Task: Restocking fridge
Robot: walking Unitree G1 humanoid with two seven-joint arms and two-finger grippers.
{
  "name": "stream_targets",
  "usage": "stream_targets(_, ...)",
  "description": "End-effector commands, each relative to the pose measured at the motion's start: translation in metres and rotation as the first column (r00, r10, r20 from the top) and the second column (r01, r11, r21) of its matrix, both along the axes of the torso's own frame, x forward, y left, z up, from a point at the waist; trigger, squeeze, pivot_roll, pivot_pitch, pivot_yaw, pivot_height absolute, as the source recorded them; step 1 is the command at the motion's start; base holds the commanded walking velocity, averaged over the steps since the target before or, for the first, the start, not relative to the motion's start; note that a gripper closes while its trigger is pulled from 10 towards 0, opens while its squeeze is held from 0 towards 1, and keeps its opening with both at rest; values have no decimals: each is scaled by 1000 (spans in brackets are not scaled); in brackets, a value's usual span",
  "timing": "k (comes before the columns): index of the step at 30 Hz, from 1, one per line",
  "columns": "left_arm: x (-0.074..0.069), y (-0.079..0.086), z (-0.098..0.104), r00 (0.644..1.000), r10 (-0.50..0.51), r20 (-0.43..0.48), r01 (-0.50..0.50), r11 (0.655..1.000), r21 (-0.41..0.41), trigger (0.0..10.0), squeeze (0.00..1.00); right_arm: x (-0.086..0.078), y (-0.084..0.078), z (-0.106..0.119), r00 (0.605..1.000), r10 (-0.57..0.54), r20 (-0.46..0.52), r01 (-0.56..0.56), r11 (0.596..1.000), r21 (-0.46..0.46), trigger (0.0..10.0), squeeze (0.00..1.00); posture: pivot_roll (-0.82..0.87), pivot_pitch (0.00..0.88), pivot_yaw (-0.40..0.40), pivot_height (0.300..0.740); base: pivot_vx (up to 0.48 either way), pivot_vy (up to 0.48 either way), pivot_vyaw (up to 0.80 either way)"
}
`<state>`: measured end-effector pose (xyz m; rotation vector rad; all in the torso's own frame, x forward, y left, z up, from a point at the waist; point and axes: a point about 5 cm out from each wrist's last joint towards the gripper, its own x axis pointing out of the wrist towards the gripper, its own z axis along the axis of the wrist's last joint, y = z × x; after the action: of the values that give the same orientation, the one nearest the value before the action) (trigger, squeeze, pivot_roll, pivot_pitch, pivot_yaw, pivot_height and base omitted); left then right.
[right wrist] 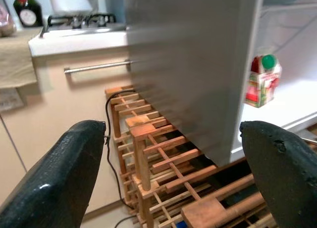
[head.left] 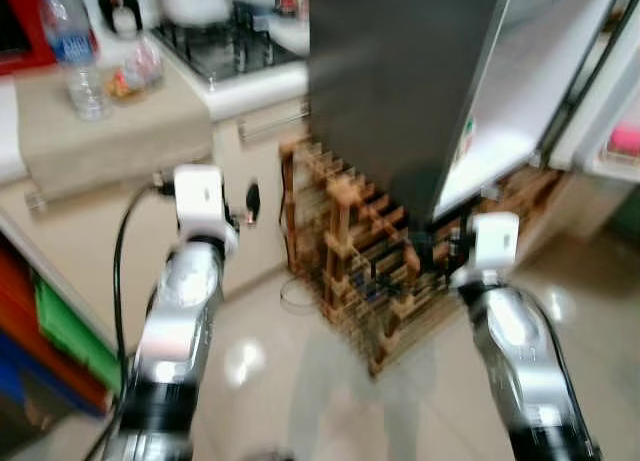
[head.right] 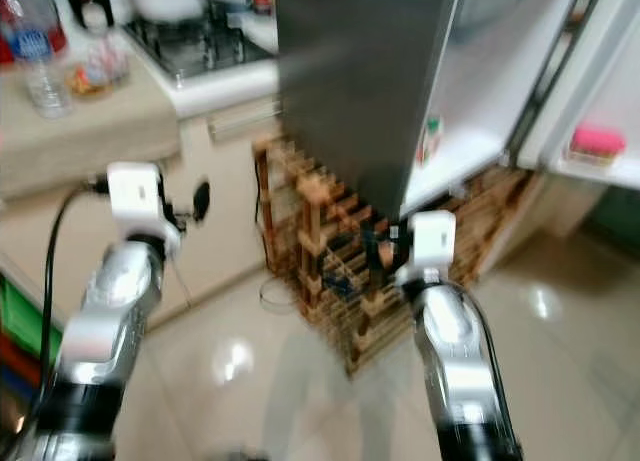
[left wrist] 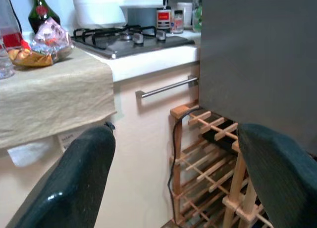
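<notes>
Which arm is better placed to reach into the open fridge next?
Probably the right. The right tool is open, empty and faces the open fridge's grey side wall and the white shelf holding a small red-and-green carton. The left tool, also open, faces the cream cabinet drawer beside the wooden rack.

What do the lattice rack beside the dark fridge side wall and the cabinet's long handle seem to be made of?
The lattice rack looks like light, unpainted wood: tan slats with visible joints. The long handle looks like brushed metal: a grey bar with a dull sheen. The dark fridge side wall appears matte grey; its material is unclear.
</notes>
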<state>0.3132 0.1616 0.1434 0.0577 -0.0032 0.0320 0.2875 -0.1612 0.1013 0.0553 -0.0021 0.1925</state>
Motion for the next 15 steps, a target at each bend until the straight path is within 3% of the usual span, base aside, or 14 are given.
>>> stream_targets(1, 0, 7, -4, 999, 45, -15, -44, 999, 15, 10000, 0, 4, 2, 3, 1000, -5, 20, 5, 1000, 5, 10000, 0, -43, 0, 14, 740, 428, 0, 0)
stream_targets(6, 0, 12, 2, 996, 88, 15, -89, 996, 33, 10000, 0, 16, 18, 14, 997, 45, 64, -46, 999, 21, 10000, 0, -17, 0, 2, 740, 436, 0, 0)
stream_targets(10, 0, 10, 2, 995, 101, 17, -101, 994, 28, 10000, 0, 18, 21, 12, 996, 61, 60, -62, 998, 13, 10000, 0, -3, 0, -4, 740, 440, 0, 0)
stream_targets(15, 2, 12, 4, 994, 111, 17, -111, 993, 41, 10000, 0, 16, 22, 7, 996, 71, 50, -72, 997, 5, 10000, 0, 3, 0, -3, 740, 0, 0, 0)
